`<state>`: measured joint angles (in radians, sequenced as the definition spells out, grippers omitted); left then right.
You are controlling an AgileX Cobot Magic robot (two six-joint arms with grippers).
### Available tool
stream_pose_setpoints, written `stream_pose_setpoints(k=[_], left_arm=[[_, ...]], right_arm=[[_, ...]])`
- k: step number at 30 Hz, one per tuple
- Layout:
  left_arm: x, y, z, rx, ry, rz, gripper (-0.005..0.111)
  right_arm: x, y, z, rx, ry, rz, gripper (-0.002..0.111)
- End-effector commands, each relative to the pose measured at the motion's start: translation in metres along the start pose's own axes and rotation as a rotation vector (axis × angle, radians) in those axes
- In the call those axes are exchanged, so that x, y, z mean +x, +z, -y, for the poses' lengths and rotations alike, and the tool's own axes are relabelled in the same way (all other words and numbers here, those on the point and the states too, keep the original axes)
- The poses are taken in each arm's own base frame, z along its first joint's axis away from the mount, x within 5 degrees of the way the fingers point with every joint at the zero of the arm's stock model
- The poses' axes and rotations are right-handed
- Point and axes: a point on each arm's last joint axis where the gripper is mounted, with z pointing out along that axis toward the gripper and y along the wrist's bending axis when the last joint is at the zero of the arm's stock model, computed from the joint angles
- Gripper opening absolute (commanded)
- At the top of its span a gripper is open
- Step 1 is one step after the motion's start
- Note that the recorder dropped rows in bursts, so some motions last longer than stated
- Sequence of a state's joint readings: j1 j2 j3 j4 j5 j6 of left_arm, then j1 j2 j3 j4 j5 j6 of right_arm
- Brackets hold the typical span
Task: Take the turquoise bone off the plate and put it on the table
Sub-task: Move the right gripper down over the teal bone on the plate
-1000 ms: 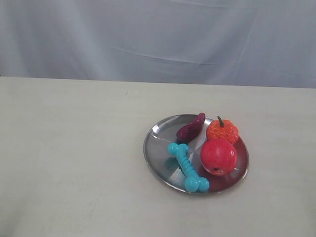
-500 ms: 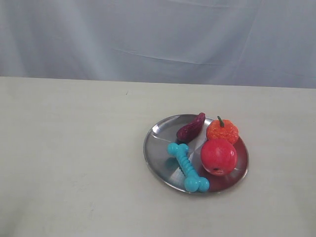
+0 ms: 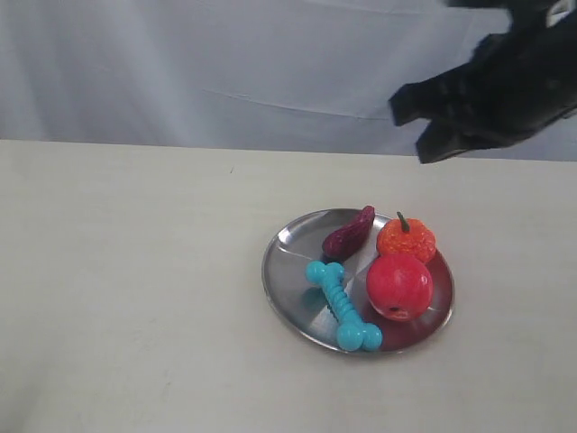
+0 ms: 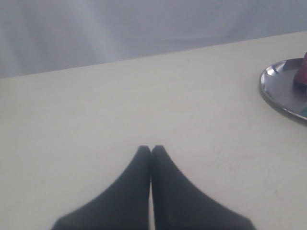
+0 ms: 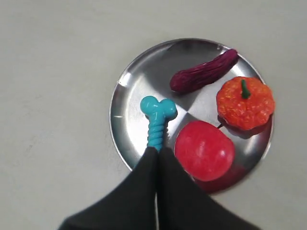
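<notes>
Bone (image 3: 343, 305), turquoise, lies on the plate (image 3: 290, 271), not yet on the counter (image 3: 135, 289). One of its knobbed ends is at the plate's near rim and its shaft is just beside a red apple (image 3: 398, 285). An orange pumpkin (image 3: 406, 239) and a purple vegetable (image 3: 349, 233) sit behind them. The plate rests on the counter's right half, well apart from the far edge. The right gripper (image 5: 156, 151) hangs high above the counter, clenched on nothing, clear of the plate. The left gripper (image 4: 150, 149) is clenched too, empty, over bare counter with the plate's rim off to one side.
</notes>
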<state>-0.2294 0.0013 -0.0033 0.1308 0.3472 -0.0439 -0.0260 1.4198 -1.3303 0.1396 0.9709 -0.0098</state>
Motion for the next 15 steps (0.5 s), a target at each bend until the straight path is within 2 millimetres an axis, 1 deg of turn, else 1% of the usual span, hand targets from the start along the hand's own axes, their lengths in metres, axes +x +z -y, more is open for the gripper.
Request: stream_pose_setpoints(k=[1,6,9,12,15], left_arm=[[0.001,0.0,0.0,0.002,0.001,-0.001,0.0],[0.001,0.0,0.0,0.002,0.001,-0.001,0.0],[0.001,0.0,0.0,0.002,0.001,-0.001,0.0],[0.001,0.0,0.0,0.002,0.001,-0.001,0.0],[0.001,0.0,0.0,0.002,0.001,-0.001,0.0]], right_arm=[[-0.015,0.048,-0.016,0.027,-0.027,-0.11,-0.001],[-0.018,0.1,-0.015,0.033,-0.019,-0.246,-0.001],[-0.014,0.127,-0.012,0.043,-0.017,-0.294,-0.001],[-0.008,0.151,-0.009,0.049,-0.018,-0.339,-0.001],[-0.002,0.171,-0.008,0.056,-0.033,-0.38,-0.001]])
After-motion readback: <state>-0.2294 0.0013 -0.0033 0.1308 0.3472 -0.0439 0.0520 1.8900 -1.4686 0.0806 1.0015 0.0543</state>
